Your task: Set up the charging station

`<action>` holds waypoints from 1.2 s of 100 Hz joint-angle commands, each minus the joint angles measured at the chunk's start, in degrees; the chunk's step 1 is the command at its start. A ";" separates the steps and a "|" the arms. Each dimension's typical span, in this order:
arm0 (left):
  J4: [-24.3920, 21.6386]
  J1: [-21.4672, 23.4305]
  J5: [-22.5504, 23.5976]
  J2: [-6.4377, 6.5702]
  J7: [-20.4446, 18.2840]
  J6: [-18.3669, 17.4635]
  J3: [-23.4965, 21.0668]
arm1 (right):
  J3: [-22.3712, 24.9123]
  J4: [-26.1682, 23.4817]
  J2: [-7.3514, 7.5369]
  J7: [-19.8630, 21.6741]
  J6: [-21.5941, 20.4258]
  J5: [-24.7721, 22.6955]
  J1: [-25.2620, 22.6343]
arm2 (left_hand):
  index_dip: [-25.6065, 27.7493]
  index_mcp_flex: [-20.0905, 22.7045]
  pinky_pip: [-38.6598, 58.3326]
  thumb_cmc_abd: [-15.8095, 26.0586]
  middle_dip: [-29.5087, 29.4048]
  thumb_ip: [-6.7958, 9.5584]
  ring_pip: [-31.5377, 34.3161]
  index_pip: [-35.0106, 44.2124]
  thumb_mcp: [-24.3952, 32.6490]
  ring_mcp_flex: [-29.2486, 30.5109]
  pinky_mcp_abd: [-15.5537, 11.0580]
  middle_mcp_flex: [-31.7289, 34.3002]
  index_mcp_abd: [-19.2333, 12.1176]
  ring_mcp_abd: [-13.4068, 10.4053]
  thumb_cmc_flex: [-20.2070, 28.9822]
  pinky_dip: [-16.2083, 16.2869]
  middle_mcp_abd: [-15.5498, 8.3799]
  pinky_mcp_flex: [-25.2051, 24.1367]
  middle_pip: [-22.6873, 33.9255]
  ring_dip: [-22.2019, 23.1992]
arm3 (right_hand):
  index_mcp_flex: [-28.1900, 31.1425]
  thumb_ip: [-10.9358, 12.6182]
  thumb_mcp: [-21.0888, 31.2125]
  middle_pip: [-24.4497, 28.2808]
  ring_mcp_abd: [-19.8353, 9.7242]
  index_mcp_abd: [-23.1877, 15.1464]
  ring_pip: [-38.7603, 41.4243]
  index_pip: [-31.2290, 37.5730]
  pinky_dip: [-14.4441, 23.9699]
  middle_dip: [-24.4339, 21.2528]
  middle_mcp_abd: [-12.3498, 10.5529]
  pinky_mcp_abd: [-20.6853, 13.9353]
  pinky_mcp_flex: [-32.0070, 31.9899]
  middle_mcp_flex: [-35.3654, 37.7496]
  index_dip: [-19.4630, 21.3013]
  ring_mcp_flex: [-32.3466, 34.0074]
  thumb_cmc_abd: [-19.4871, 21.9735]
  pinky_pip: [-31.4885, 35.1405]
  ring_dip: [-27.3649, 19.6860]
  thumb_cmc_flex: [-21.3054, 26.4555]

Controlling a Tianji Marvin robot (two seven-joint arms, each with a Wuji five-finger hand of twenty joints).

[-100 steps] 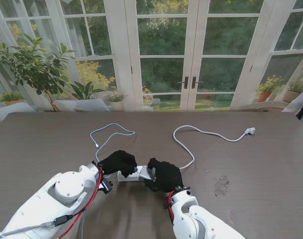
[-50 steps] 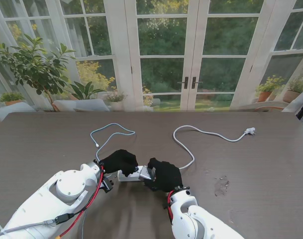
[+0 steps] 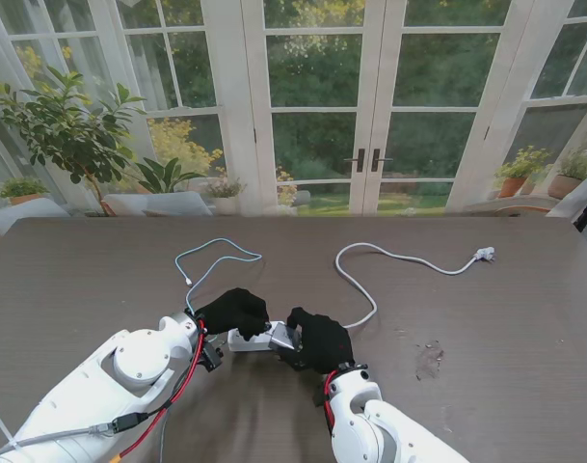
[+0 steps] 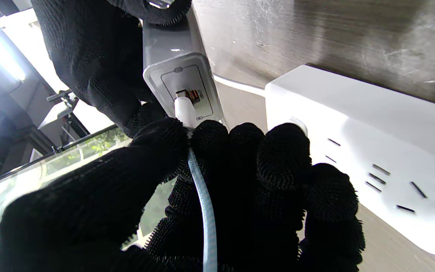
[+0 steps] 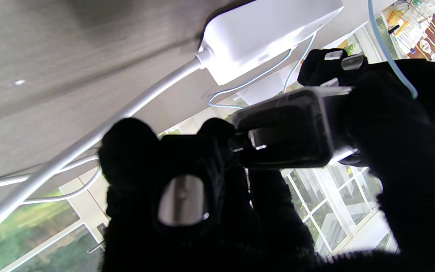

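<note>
A white power strip (image 3: 250, 340) lies on the dark table (image 3: 486, 318) between my two black-gloved hands. Its sockets show on the strip (image 4: 372, 166) in the left wrist view. My right hand (image 3: 317, 340) is shut on a grey charger brick (image 3: 284, 336), held just above the strip. The brick's port face (image 4: 187, 92) points at my left hand (image 3: 233, 311). My left hand is shut on the pale blue cable's white plug (image 4: 184, 111), whose tip is at the brick's port, not yet in it. The brick's prong end (image 5: 289, 130) shows in the right wrist view.
The pale blue cable (image 3: 208, 261) loops away from my left hand toward the far side. The strip's white cord (image 3: 399, 258) curves right and ends in a plug (image 3: 484, 255). Glass doors and potted plants (image 3: 66, 130) stand beyond the table's far edge.
Both hands have barely moved over the strip; the plug and brick stay held.
</note>
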 commanded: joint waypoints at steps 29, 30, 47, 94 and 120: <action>1.49 -0.94 -2.58 -2.33 -1.64 -1.31 2.55 | -1.39 -2.36 -2.56 0.09 -1.53 0.36 0.34 | -1.92 0.13 3.31 -0.03 -0.32 -2.02 -0.08 -1.93 -0.87 1.61 0.19 0.44 -7.44 -3.38 4.04 -0.36 -3.12 0.85 -0.02 0.58 | 5.32 2.69 12.14 4.15 -8.32 -11.21 0.66 20.82 0.83 4.33 -10.48 -2.83 1.56 4.04 4.84 -0.61 3.85 -0.03 -36.96 9.85; 1.54 -0.98 -2.62 -2.34 -1.66 -1.34 2.60 | -1.40 -2.34 -2.58 0.06 -1.54 0.37 0.35 | -1.92 0.12 3.31 -0.03 -0.31 -2.03 -0.08 -1.93 -0.88 1.61 0.19 0.46 -7.45 -3.38 4.02 -0.36 -3.18 0.85 -0.01 0.58 | 5.32 2.70 12.16 4.15 -8.06 -11.22 0.69 20.80 0.83 4.34 -10.49 -2.89 1.57 4.03 4.87 -0.62 3.86 -0.05 -36.95 9.88; 2.02 -1.39 -3.03 -2.52 -1.62 -1.82 3.29 | -1.62 -2.22 -2.82 -0.08 -1.23 0.75 0.55 | -1.95 0.16 3.26 0.01 -0.40 -1.94 -0.13 -1.91 -0.91 1.64 -0.02 0.29 -7.45 -3.59 4.05 -0.43 -2.36 0.87 -0.21 0.60 | 5.43 2.67 12.16 4.11 -8.23 -11.20 0.65 20.68 0.93 4.38 -10.46 -2.85 1.63 4.05 5.12 -0.63 3.87 -0.22 -36.89 9.81; 4.04 -2.34 -1.09 -3.10 1.30 -5.39 4.75 | -1.58 -2.12 -3.12 -0.31 -1.08 1.47 0.58 | -2.94 1.90 1.65 -2.85 -3.70 -2.58 -0.52 -0.62 0.03 8.13 -3.25 3.97 -9.19 -9.39 3.72 -6.79 -4.35 13.65 -0.50 -0.62 | 5.45 2.66 12.18 4.12 -8.34 -11.20 0.55 20.60 1.14 4.41 -10.48 -3.03 1.72 4.03 5.22 -0.60 3.85 -0.34 -36.85 9.85; 3.33 -1.32 -1.19 -3.12 2.30 -6.42 3.72 | -1.53 -2.01 -3.21 -0.50 -1.03 1.60 0.70 | -11.39 6.15 0.26 -11.00 -8.30 -1.70 6.34 0.30 1.29 8.73 -3.22 7.97 -8.47 -8.99 4.20 -9.90 -3.62 20.36 1.52 -5.92 | 5.41 2.64 12.07 4.14 -8.53 -11.20 0.46 20.58 1.15 4.42 -10.60 -3.05 1.72 4.00 5.22 -0.59 4.10 -0.37 -36.89 9.82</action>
